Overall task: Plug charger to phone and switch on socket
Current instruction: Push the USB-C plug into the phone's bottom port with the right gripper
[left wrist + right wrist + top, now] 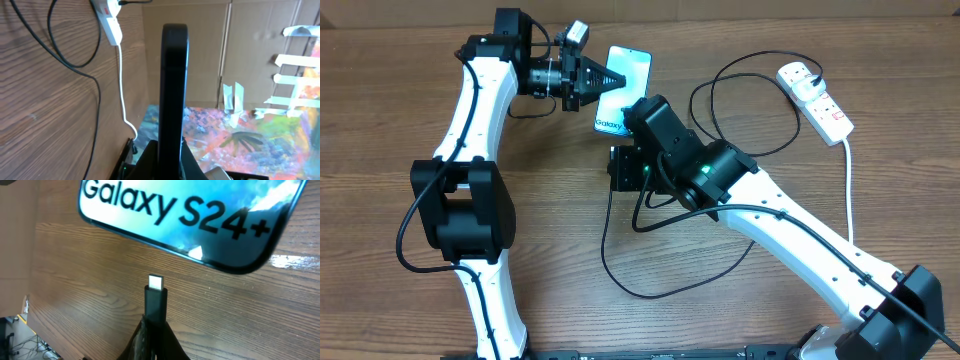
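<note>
My left gripper (603, 82) is shut on the side of the phone (628, 78) and holds it flat, face up, in the air over the back middle of the table. In the left wrist view the phone (173, 80) shows edge-on between the fingers (169, 162). My right gripper (156, 332) is shut on the charger's black connector (156, 300). Its silver tip points at the phone's "Galaxy S24+" end (185, 220), a small gap short of it. In the overhead view the right fingers are hidden under the wrist. The white socket (815, 98) lies at the back right with a white plug in it.
The black cable (620, 275) loops over the table in front of and behind the right arm. The thick white lead (848, 190) runs from the socket toward the front right. The socket (111, 22) and lead show in the left wrist view, with a cardboard wall and painted sheet (250, 135) behind.
</note>
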{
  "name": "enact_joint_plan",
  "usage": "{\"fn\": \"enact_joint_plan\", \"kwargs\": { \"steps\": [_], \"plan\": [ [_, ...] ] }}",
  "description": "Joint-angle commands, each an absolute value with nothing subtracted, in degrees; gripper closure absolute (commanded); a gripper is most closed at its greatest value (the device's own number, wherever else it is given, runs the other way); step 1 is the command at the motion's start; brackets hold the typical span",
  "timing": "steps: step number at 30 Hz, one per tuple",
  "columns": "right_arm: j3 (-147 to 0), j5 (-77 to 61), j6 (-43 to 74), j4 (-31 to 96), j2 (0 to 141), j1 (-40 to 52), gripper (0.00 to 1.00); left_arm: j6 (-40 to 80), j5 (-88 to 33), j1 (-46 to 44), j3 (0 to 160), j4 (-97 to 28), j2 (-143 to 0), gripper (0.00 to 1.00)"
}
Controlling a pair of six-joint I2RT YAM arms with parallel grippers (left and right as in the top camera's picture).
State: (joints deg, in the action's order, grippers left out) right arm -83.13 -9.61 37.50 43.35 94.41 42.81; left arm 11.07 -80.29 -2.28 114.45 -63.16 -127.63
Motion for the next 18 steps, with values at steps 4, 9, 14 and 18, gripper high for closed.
{"fn": "enact_joint_plan", "kwargs": {
  "steps": [4, 9, 14, 18],
  "plan": [
    [-85.38, -8.97, 35.53, 43.86, 93.97, 43.0, 0.96, 11.81, -80.14, -2.61, 115.24, -62.92, -126.58, 0.96],
    [-85.41, -8.19, 35.55, 44.21, 93.97, 42.24, 0.96, 11.79, -80.29, -2.63, 115.24, -62.94, -126.58, 0.96],
    [-85.41, -8.64, 35.59, 43.68, 93.97, 41.93, 0.96, 10.94, -80.4, -2.68, 115.24, -62.94, -126.58, 0.96],
    [-85.41, -10.09, 35.57, 42.57, 93.97, 41.8, 0.96, 10.41, -80.4, -2.68, 115.24, -62.94, -126.58, 0.96]
  ]
}}
